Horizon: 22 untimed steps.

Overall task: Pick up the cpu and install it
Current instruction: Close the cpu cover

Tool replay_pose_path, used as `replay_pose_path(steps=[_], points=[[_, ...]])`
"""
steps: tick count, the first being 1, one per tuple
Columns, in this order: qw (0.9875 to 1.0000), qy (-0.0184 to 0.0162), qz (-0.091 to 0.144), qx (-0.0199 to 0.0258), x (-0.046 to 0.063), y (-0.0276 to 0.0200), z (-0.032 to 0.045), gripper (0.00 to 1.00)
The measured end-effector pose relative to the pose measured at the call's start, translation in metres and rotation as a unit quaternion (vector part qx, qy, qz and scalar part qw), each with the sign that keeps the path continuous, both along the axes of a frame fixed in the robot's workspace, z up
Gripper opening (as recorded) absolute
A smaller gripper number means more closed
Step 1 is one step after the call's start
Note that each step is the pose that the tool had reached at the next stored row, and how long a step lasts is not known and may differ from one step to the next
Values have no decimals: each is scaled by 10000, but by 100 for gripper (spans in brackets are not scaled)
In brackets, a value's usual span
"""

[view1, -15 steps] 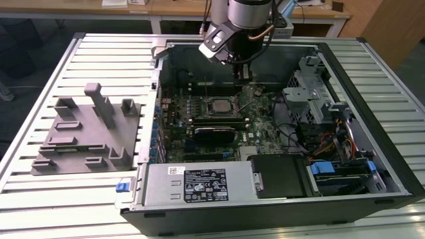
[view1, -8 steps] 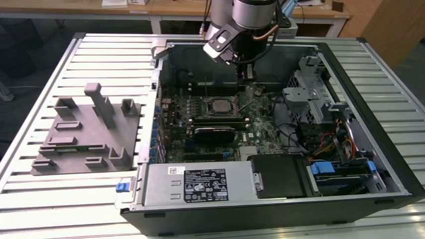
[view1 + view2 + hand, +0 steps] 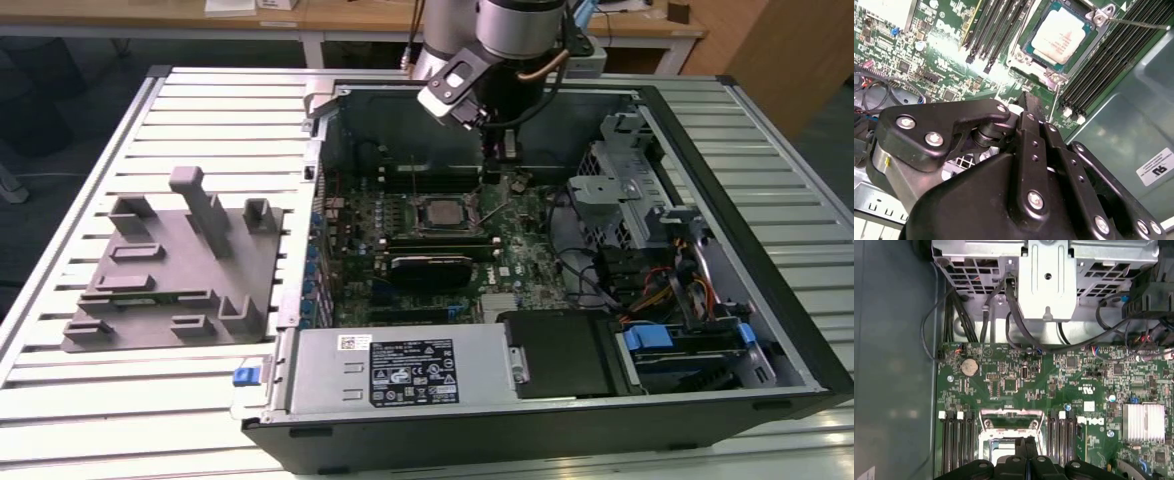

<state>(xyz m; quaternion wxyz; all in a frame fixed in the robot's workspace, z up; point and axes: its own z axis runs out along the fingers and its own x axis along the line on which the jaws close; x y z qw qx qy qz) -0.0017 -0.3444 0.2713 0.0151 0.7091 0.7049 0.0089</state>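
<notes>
Claw (image 3: 1030, 101) hung pinched shut and empty, near the cpu (image 3: 1061, 37) seated in its socket (image 3: 1026, 50).

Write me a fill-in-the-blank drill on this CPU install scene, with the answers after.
1. The cpu sits in the metal-rimmed ____.
2. The gripper hangs over the green ____.
3. The grey plastic fixture stands on the table at the exterior view's ____ of the computer.
Missing words: socket; motherboard; left.
</notes>
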Motion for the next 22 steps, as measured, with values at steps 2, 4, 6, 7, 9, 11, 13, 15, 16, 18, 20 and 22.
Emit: replay_pose_path(steps=[2, 4, 6, 7, 9, 11, 13, 15, 16, 18, 20, 22], points=[[10000, 0, 64, 0, 10, 0, -3, 11], [9999, 0, 166, 0, 17, 0, -7, 11], [9998, -1, 216, 2, 30, 0, -14, 11], [9998, 0, 218, 1, 36, 0, -18, 11], [9998, 0, 217, 1, 50, 0, -27, 11], [9998, 0, 218, 1, 59, 0, -35, 11], [9998, 0, 218, 0, 73, 1, -44, 11], [9998, 0, 218, 0, 91, 5, -51, 11], [9998, 0, 219, 0, 106, 6, -54, 11], [9998, 0, 219, 0, 134, 10, -60, 11], [9998, 0, 219, 0, 164, 13, -65, 11], [9998, 0, 219, 0, 192, 15, -68, 11]])
